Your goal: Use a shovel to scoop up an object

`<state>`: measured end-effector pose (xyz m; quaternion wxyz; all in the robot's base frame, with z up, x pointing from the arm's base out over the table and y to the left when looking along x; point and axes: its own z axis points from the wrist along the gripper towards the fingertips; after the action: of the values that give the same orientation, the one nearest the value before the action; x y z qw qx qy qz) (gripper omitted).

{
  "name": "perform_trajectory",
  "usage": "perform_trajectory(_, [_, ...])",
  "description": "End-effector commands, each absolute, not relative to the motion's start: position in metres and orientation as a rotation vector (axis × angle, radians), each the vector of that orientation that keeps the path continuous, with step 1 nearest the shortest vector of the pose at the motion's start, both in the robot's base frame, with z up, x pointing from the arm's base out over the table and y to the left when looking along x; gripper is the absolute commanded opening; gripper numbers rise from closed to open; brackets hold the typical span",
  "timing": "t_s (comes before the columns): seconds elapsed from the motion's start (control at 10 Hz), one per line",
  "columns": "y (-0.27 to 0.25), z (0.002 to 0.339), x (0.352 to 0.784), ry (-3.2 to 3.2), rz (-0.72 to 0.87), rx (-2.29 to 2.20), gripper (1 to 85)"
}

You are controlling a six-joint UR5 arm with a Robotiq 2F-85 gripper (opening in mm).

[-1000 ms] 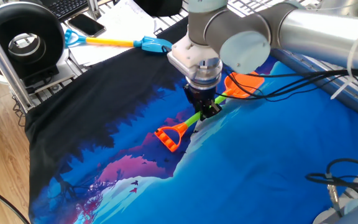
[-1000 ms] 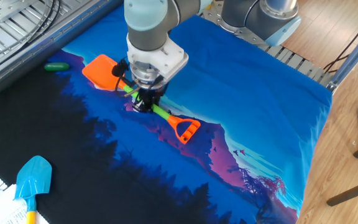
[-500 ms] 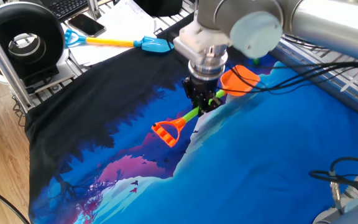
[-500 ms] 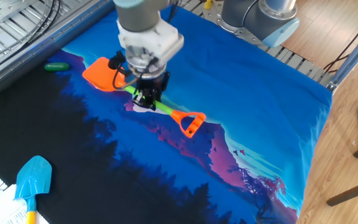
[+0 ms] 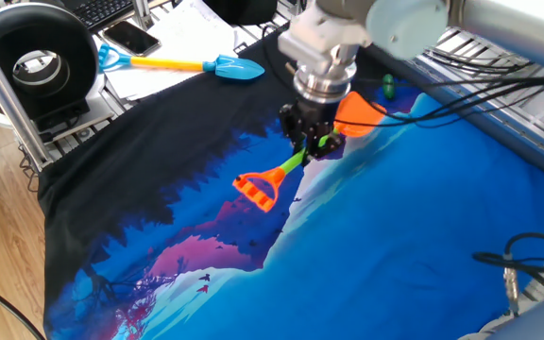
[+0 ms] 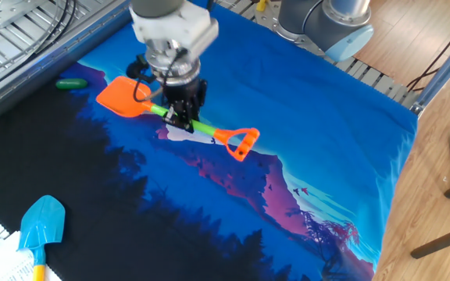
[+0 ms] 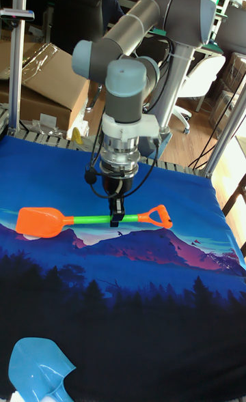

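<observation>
From one fixed view, I am looking at the gripper (image 5: 312, 144) pinching the thin green shaft of the shovel (image 5: 302, 157), its dark fingers closed tight around the smooth plastic. The flat orange blade (image 5: 356, 114) is pointing toward 1 o'clock and the ribbed D-shaped handle (image 5: 257, 188) toward 7 o'clock. The arm is coming in from 1 o'clock with its silver wrist pointing straight down. The object (image 5: 387, 87), a small dark green rounded piece, is lying just beyond the blade at 1 o'clock, apart from it. A blue-bladed shovel (image 5: 182, 65) with a yellow shaft is lying with its blade on the cloth's edge at 11 o'clock.

From the other fixed view, I am seeing the gripper (image 6: 181, 119) clamped on the shovel (image 6: 180, 119) at mid-shaft, the blade (image 6: 122, 97) toward 10 o'clock, the handle (image 6: 240, 142) toward 4 o'clock. The object (image 6: 72, 83) is sitting on the printed cloth (image 6: 303, 117) at 9 o'clock from the blade, near it but not touching. The cloth is soft and slightly wrinkled.

In the tall fixed view, I am watching the gripper (image 7: 115, 215) hanging vertically from the bulky grey arm, holding the shovel (image 7: 96, 219) level, the blade (image 7: 41, 221) at 9 o'clock and the handle (image 7: 158, 216) at 3 o'clock. I cannot see the object here.
</observation>
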<state>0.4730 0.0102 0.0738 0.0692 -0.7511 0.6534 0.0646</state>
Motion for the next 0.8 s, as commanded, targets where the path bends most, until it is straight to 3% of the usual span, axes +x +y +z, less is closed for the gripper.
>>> perform_trajectory(0.0, [0.004,0.082,0.469,1.920,0.260,-2.211,23.3])
perform_trajectory(0.7, [-0.025,0.080,0.459,1.882,0.259,-2.215,22.7])
